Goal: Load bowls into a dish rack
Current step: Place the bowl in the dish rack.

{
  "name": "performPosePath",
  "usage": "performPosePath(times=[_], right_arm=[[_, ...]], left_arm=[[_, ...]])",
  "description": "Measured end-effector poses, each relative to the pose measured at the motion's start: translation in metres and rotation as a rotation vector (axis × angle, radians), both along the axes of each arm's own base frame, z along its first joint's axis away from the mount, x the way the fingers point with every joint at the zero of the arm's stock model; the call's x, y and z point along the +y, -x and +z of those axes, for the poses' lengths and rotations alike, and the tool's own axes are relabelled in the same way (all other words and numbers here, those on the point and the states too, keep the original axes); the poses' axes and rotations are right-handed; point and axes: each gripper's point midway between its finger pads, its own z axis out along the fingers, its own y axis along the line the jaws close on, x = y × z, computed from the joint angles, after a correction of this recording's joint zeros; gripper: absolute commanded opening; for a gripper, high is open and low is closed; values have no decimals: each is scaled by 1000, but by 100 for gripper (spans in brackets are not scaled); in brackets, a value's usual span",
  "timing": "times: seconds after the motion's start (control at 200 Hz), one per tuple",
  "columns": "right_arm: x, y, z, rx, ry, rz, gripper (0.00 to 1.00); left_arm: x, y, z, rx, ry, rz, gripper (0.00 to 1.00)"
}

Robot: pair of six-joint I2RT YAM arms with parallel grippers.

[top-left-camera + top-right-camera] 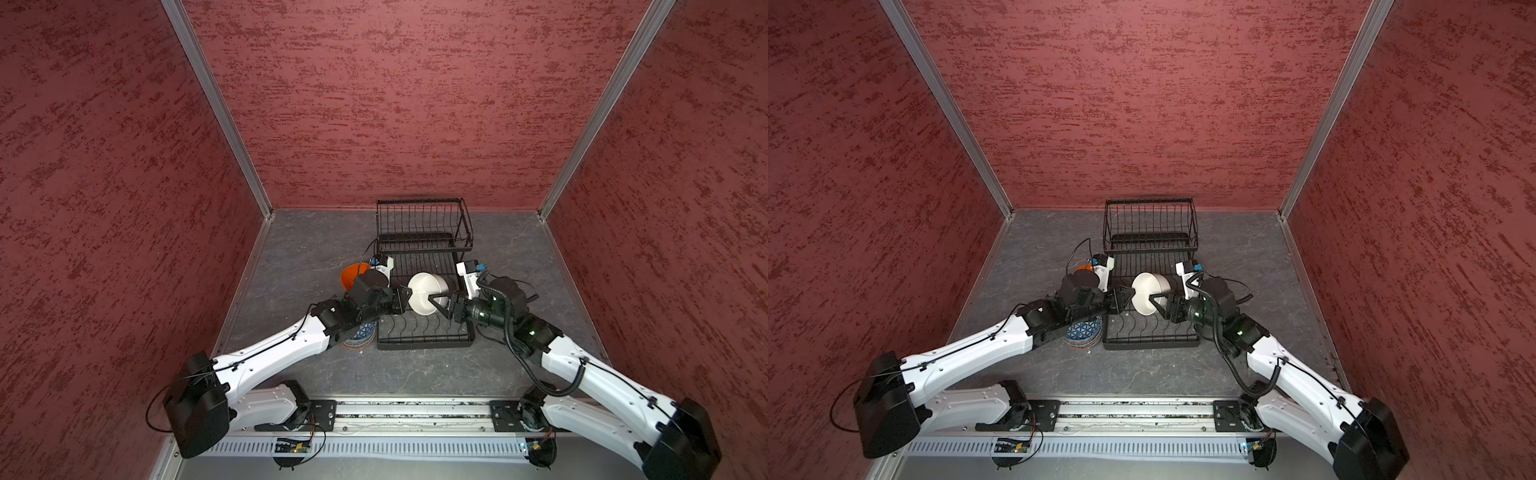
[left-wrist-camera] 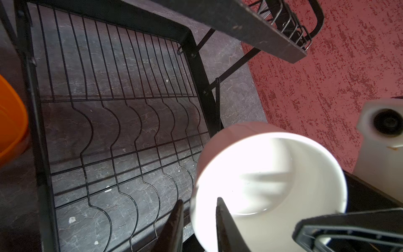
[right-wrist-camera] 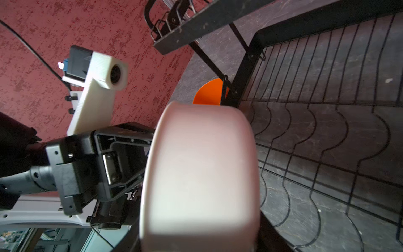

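Pinching the glossy round white bowl (image 1: 428,291) with my right gripper (image 1: 435,305), I straddle its rim with my left gripper (image 2: 199,200) parted.

No legible text, labels, brands or numbers anywhere.

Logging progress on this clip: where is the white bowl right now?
In both top views the white bowl is tipped on its side over the middle of the dish rack's lower tray, between the left gripper and the right gripper.
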Motion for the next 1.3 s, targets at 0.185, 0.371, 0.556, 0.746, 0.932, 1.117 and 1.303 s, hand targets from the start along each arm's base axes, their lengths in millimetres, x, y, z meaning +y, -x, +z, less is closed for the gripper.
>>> performPosePath(times=[0.185, 0.371, 0.556, 0.746, 0.932, 1.117, 1.303], right_arm=[[-4, -6, -5, -2, 26, -40, 29], [-10, -12, -8, -18, 56, -77, 28], [-17, -17, -20, -30, 122, -104, 28], [-25, -23, -44, -31, 264, -116, 28], [-29, -35, -45, -75, 381, -116, 28], [-32, -49, -33, -159, 454, -132, 28], [-38, -56, -38, -195, 544, -136, 28]], left_arm=[[1, -1, 0, -6, -6, 6, 34], [3, -3, 0, -18, -22, 11, 41], [4, -4, 5, -26, -28, 15, 47], [11, -4, 3, -29, -69, 33, 56], [29, 0, 14, -62, -97, 64, 74], [47, 3, 29, -94, -97, 109, 92], [65, 6, 41, -121, -93, 148, 100]])
